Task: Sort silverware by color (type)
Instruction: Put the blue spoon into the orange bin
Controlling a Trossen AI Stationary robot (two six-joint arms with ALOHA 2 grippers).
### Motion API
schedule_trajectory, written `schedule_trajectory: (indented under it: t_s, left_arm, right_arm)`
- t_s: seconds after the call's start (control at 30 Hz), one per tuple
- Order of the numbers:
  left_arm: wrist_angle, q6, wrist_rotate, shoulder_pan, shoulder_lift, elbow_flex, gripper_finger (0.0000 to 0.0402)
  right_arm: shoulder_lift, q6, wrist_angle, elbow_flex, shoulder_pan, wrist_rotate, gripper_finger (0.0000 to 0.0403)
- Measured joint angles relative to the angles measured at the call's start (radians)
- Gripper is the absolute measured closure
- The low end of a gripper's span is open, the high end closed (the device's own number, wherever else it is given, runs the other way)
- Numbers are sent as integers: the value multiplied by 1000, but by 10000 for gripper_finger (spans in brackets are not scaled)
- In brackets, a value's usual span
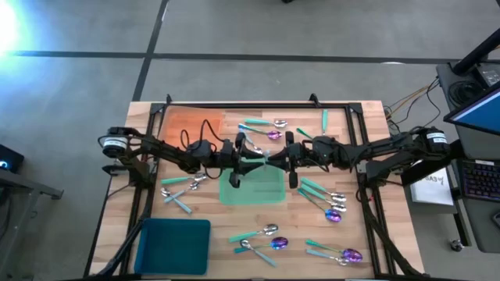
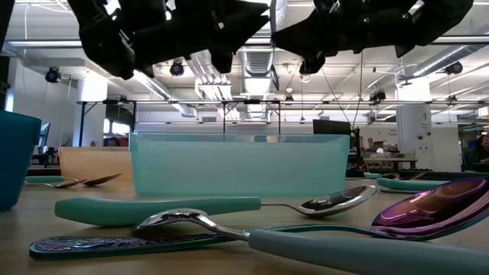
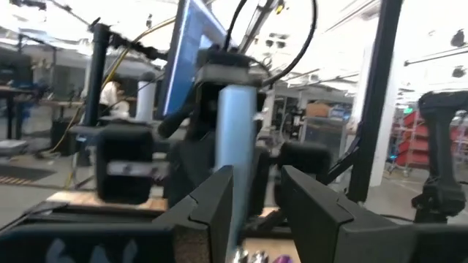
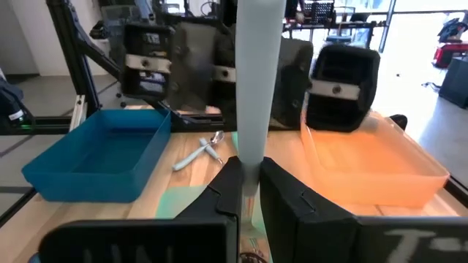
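Mid hand-over above the green bin (image 1: pixel 251 187): the right end effector (image 4: pixel 247 183) is clamped on a pale blue-grey-handled utensil (image 4: pixel 259 80), and the left end effector (image 3: pixel 256 193) sits half-apart around its handle. Next, judging by this, left closes, then right releases.

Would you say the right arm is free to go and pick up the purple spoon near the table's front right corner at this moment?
Probably not yet: the right gripper is shut on a pale blue-grey handle over the green tray. The purple spoon itself lies uncovered on that arm's side.
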Motion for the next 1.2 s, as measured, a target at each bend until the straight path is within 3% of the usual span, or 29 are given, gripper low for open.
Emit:
schedule_trajectory:
  t_s: [0.2, 0.93, 1.03, 1.13, 1.2]
  left_arm:
    - [-2, 0, -67, 1, -8, -34, 299]
    - [-176, 0, -45, -7, -8, 79, 300]
    - [-177, 0, -47, -6, -8, 81, 321]
    - [-177, 8, -48, -6, -8, 81, 367]
    - [-177, 8, -48, -6, -8, 81, 373]
  right_arm:
    - [-6, -8, 0, 0, 0, -1, 381]
    - [0, -8, -8, 0, 0, -1, 381]
    - [0, -8, -10, 0, 0, -2, 381]
    - [0, -3, -12, 0, 0, -2, 381]
    - [0, -2, -11, 0, 0, -2, 381]
